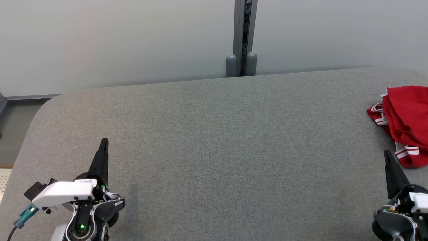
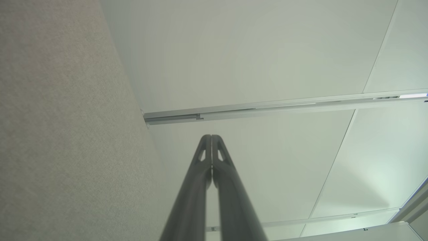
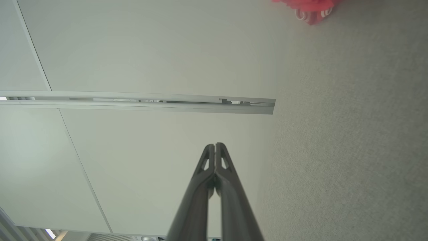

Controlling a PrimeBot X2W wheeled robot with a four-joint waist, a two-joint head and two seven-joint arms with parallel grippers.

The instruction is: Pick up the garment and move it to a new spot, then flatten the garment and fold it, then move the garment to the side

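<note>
A: Garment point(image 1: 406, 113)?
B: Red; white stripes along the hems.
A: Table point(image 1: 214, 160)?
B: Mid-grey cloth, fine speckled weave, no print.
A: Wall panels point(image 1: 117, 40)?
B: Plain pale grey-white. Post point(image 1: 241, 33): silver-grey.
A: Left gripper point(image 1: 104, 142), right gripper point(image 1: 387, 154)?
B: Both black-fingered. Left carries a white housing point(image 1: 63, 192), green light point(image 1: 80, 228), teal plug point(image 1: 25, 214).

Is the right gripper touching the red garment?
Apart. In the right wrist view, the right gripper sits well clear of the red garment at the top edge.

Crumpled red garment point(image 1: 406, 120) with white-striped trim lies at the table's far-right edge.
</note>
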